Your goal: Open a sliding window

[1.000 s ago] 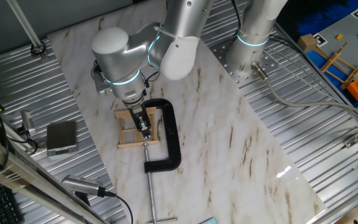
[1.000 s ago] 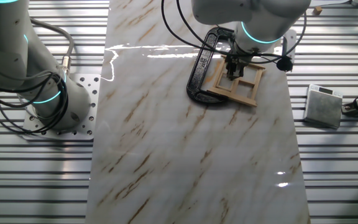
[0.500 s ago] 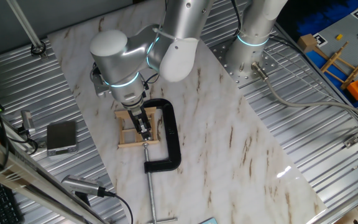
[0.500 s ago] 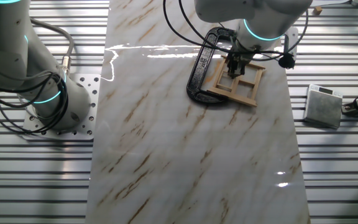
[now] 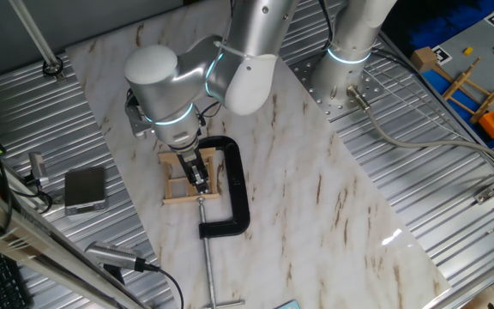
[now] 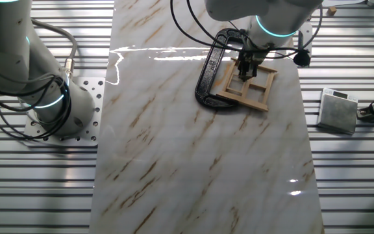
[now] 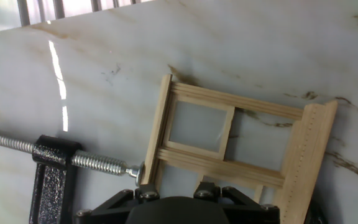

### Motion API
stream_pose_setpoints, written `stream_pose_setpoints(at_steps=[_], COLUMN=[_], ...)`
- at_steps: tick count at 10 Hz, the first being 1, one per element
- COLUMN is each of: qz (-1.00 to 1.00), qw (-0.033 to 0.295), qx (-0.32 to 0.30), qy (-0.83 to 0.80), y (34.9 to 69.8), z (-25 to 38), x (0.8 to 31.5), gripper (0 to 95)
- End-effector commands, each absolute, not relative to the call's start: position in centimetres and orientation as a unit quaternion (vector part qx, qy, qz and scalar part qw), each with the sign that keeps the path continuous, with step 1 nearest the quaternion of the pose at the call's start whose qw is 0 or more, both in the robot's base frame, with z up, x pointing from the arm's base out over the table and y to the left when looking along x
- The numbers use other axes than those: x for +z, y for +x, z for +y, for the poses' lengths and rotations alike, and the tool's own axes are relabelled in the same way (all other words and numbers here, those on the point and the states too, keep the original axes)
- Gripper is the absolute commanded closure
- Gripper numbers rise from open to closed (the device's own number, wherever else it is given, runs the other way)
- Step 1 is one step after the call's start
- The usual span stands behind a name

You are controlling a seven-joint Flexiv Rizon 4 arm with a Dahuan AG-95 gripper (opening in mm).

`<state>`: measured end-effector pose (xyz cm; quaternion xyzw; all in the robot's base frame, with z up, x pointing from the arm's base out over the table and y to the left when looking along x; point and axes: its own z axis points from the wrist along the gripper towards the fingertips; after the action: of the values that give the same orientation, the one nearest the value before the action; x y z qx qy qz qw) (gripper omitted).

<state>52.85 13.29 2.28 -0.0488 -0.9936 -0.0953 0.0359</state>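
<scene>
The sliding window (image 5: 183, 178) is a small pale wooden frame lying flat on the marble board, held at one edge by a black C-clamp (image 5: 232, 196). My gripper (image 5: 198, 178) points straight down over the window's inner bars, its fingers close together with nothing between them. From the other side, the gripper (image 6: 245, 71) stands over the window (image 6: 250, 88) near its clamp-side half. The hand view shows most of the window (image 7: 229, 140), the inner pane toward the clamp screw (image 7: 101, 163). My fingertips show there past the black housing (image 7: 176, 210).
The C-clamp's long screw handle (image 5: 210, 266) runs toward the board's near edge. A grey box (image 5: 85, 189) sits on the ribbed metal table beside the board. A second arm's base (image 5: 346, 69) stands at the far side. A wooden rack (image 5: 470, 86) lies far right.
The arm has shifted slightly, and the gripper has stayed at about the same height over the window. The window and clamp have not visibly moved.
</scene>
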Motion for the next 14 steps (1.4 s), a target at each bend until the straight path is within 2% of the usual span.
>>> stream_pose_setpoints(at_steps=[1, 3, 4, 7, 8, 14], qz=[-0.993, -0.993, -0.993, -0.991, -0.99, -0.984], qw=[0.036, 0.036, 0.036, 0.036, 0.035, 0.021], qx=[-0.097, -0.103, -0.104, -0.115, -0.127, -0.168], qy=[-0.05, -0.05, -0.05, -0.049, -0.051, -0.054], y=[52.8, 52.7, 52.7, 52.4, 52.3, 52.2], z=[13.3, 13.2, 13.1, 12.7, 12.6, 12.7], x=[2.3, 2.4, 2.6, 3.1, 3.3, 3.6], gripper=[57.0, 57.0, 76.0, 76.0, 57.0, 57.0])
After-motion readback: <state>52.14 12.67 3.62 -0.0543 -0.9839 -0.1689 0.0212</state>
